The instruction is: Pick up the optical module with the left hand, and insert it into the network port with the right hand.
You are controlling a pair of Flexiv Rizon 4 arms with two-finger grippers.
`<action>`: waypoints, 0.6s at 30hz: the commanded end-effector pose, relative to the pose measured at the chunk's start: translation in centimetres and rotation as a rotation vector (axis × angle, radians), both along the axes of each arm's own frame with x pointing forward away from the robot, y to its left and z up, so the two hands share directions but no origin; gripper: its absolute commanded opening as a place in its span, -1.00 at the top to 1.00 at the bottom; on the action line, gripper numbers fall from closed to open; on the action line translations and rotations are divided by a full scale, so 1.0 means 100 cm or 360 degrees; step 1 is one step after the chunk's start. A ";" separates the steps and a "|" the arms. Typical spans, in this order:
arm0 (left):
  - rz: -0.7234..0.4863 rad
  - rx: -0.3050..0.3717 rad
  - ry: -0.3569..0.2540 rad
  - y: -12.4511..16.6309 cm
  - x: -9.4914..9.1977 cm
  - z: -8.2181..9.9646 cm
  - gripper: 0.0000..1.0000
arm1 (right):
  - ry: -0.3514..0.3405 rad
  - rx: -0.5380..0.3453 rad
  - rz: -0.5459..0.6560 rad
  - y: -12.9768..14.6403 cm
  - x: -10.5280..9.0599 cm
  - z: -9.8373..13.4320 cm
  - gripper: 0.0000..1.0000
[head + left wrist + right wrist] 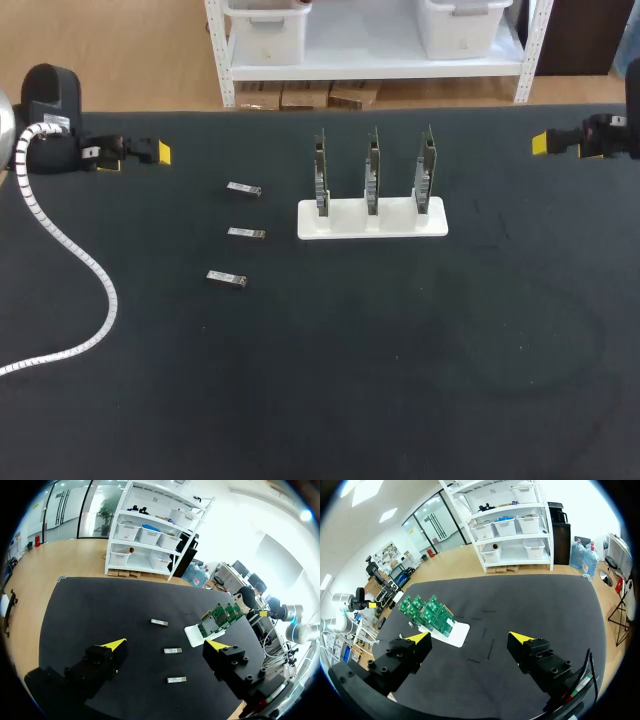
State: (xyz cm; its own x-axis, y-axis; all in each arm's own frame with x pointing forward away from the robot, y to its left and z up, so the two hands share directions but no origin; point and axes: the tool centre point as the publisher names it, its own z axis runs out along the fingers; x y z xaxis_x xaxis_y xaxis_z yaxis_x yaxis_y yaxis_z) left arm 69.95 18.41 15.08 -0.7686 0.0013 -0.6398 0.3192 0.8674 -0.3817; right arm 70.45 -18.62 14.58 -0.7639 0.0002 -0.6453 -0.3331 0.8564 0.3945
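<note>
Three small silver optical modules lie in a column left of centre: the far one [244, 188], the middle one [246, 233] and the near one [227, 279]. A white stand [372, 221] at mid-table holds three upright green network cards [372, 170]. My left gripper [150, 152] hovers open at the far left edge, well away from the modules. In the left wrist view its gripper [166, 644] is open and empty, with the modules [159, 623] on the mat ahead. My right gripper [545, 143] is at the far right edge; in its wrist view it [470, 637] is open and empty, the stand [454, 633] ahead.
A white spiral-wrapped cable [100, 290] from the left arm hangs in a curve above the black mat [400, 350] at the left side. The stand [196, 634] and its cards [220, 617] lie beyond the modules as seen from the left wrist.
</note>
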 end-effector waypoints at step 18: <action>-0.0086 0.0072 -0.0030 -0.005 -0.007 0.000 -1.00 | 0.0001 -0.0004 -0.0003 0.000 -0.001 0.001 -1.00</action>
State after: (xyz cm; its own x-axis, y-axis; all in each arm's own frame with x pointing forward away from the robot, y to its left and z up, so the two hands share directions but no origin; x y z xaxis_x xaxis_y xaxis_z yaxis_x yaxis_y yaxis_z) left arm 69.72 18.14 14.99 -0.7600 0.0353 -0.6490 0.3478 0.8656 -0.3602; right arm 70.45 -18.63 14.58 -0.7639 0.0003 -0.6453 -0.3330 0.8564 0.3946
